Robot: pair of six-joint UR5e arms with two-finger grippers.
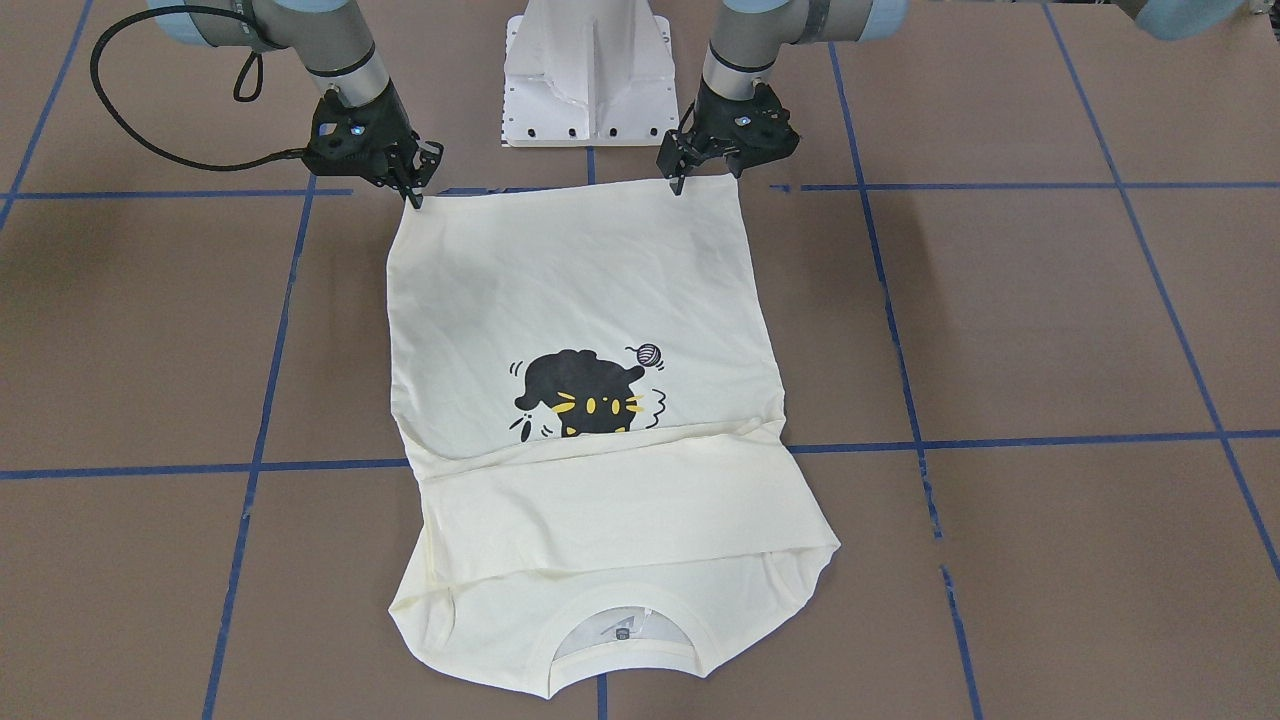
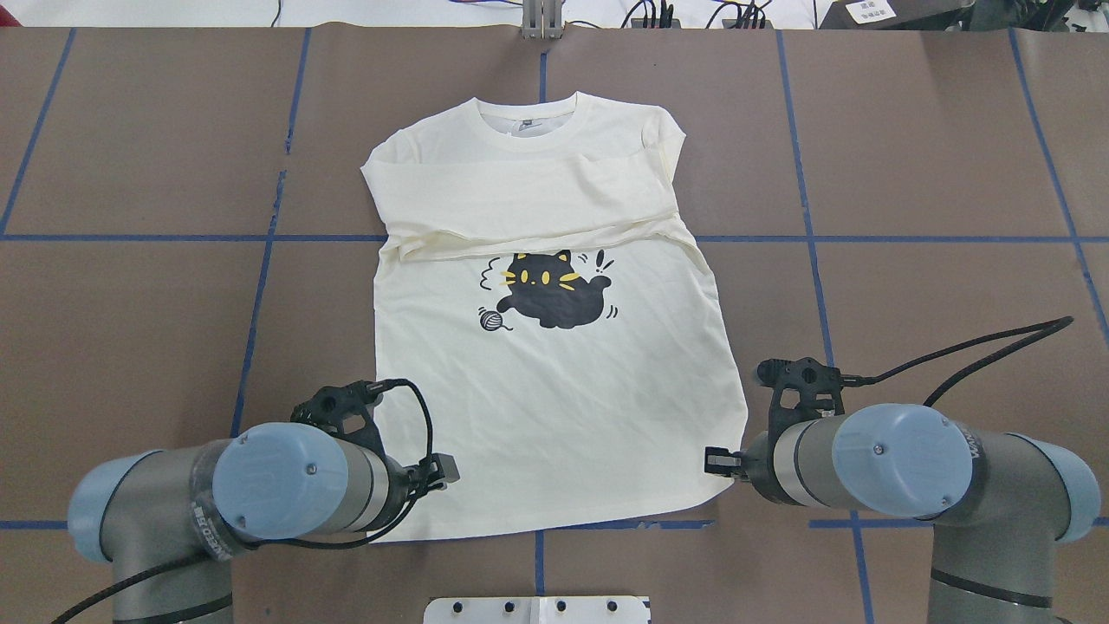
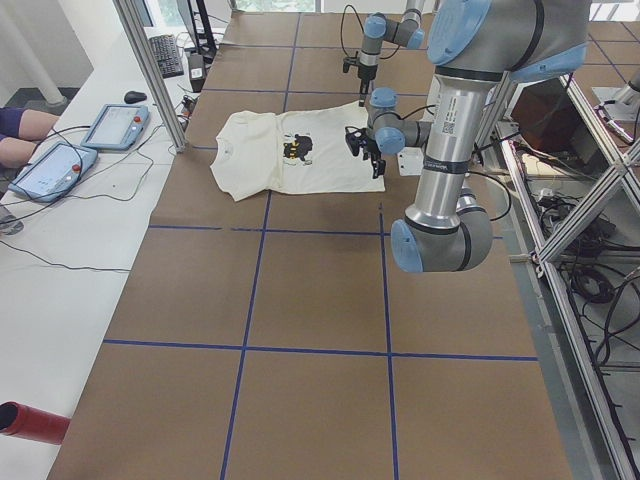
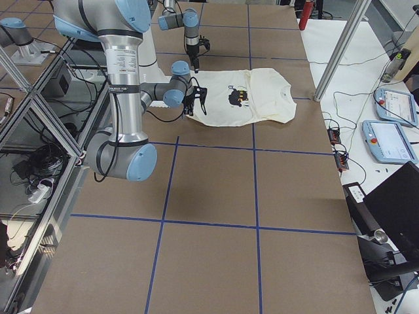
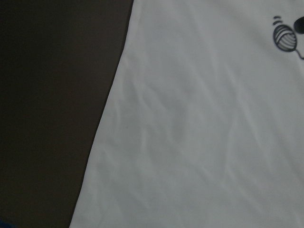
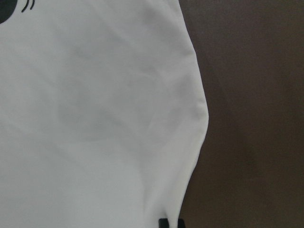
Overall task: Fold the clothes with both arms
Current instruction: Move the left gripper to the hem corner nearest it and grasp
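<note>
Brown table (image 1: 1000,300) is bearing the T-shirt (image 1: 560,280); left gripper (image 1: 680,185) is open above one hem corner and right gripper (image 1: 414,198) is pinching the other.

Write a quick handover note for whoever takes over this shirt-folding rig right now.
Left end effector: at one hem corner nearest the robot; it is open, not gripping.
Right end effector: at the other hem corner; it is gripping.
T-shirt: flat on the table, print up, collar on the side away from the robot.
Done: sleeves folded across the chest.
Left: probably carry the hem toward the collar, then finish folding.
</note>
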